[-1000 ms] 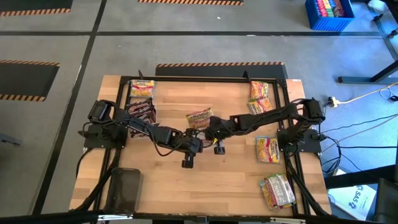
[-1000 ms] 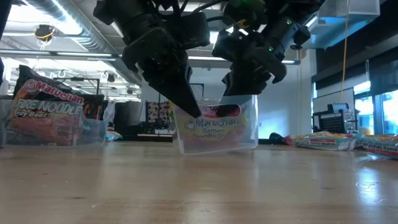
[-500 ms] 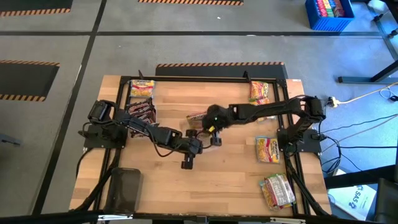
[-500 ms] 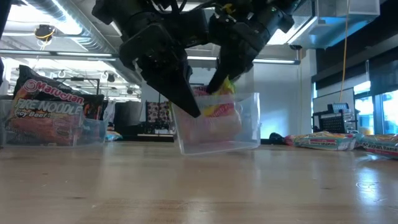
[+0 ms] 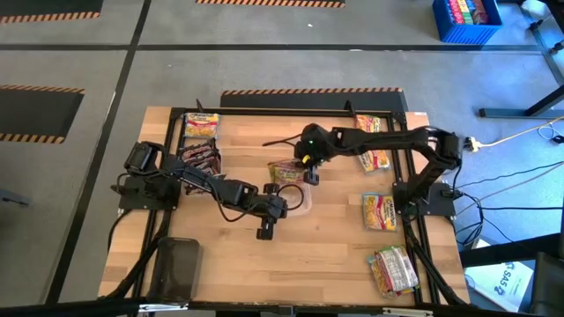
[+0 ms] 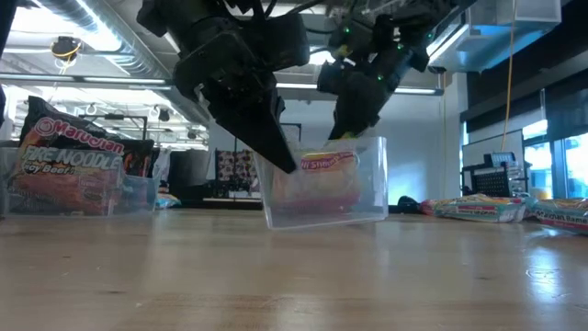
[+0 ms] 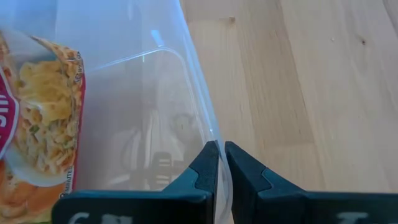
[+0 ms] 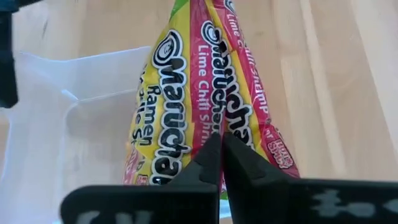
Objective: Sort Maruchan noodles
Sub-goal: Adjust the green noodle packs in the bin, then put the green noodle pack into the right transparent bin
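A clear plastic tray stands mid-table. My left gripper is shut on its wall and also shows in the high view. My right gripper is shut on a yellow and red Maruchan noodle packet. In the high view this gripper is just beyond the tray's far side. The packet shows through the tray's front wall in the low view, with my right gripper above it. My left gripper pinches the clear tray's thin side wall at its rim, one finger inside and one outside, slanting down from the table's left. The tray's base stays on the table. My right gripper pinches the packet's nearer end between its two fingers, slanting down from the table's right. The packet is creased into a ridge lengthwise and reaches away past the fingers, down into the tray.
Trays at the far left hold yellow packets and maroon packets. Loose packets lie along the right side. A dark pad lies near left. Bare wood stretches along the near edge.
My right arm has swung toward the table's far edge and risen a little, carrying the yellow packet. The packet first stood face-on in the tray and now hangs higher and tilted in it. My left gripper has kept still on the tray wall.
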Controlling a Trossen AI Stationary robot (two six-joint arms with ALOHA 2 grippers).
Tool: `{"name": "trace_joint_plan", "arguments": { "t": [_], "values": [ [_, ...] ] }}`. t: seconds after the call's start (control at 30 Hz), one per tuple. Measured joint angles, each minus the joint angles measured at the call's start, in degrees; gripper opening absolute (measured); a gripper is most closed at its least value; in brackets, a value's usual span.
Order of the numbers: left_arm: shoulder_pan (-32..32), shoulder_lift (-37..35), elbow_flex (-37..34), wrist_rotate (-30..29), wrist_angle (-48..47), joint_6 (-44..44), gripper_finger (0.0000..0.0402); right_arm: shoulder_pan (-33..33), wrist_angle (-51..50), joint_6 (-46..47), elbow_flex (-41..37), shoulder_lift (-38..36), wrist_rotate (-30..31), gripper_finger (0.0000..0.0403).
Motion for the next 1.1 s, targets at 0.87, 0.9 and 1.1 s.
{"name": "trace_joint_plan", "arguments": {
  "t": [0.87,0.9,1.1],
  "values": [
    [-0.79,0.08,-0.07,-8.98,0.19,-3.39,0.0092,1.09,1.33,-2.51,-0.19,1.15,3.63,0.0186],
    [-0.95,-0.03,-0.07,-8.71,0.26,-3.23,0.0093,1.09,1.19,-2.51,-0.21,0.77,3.65,0.0186],
    [-1.46,-1.8,-0.05,-8.05,0.15,-3.08,0.0093,1.09,-2.09,-2.47,-0.17,-3.15,3.8,0.0184]
  ]
}}
